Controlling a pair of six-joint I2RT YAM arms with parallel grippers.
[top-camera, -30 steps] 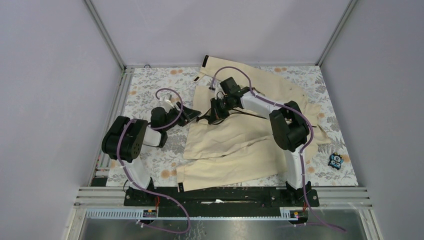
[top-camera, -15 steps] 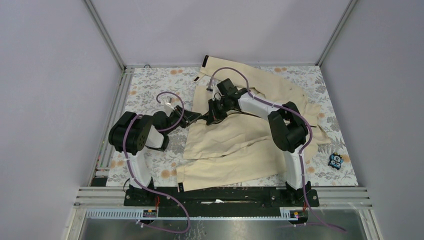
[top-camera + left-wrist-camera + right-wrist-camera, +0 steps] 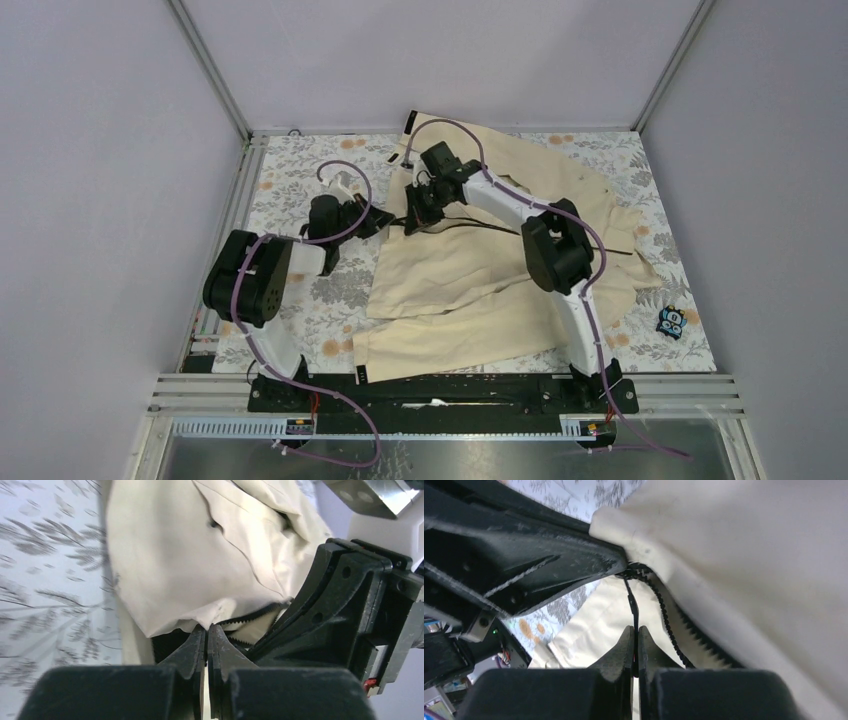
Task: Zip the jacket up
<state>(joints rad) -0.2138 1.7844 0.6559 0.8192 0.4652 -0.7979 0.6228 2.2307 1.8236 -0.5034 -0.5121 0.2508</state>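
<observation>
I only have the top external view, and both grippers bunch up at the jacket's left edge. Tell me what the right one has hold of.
Observer: In the right wrist view the right gripper is shut on a thin black pull tab that runs up to the zipper teeth.
Operator: Now check the left one.
Observer: The left wrist view shows the left gripper shut on the edge of the jacket, right beside the teeth.
Operator: Give me the spacing between the two.
Observer: From the left wrist, the right gripper's black body fills the frame just past the left fingertips. I cannot tell whether they touch.
</observation>
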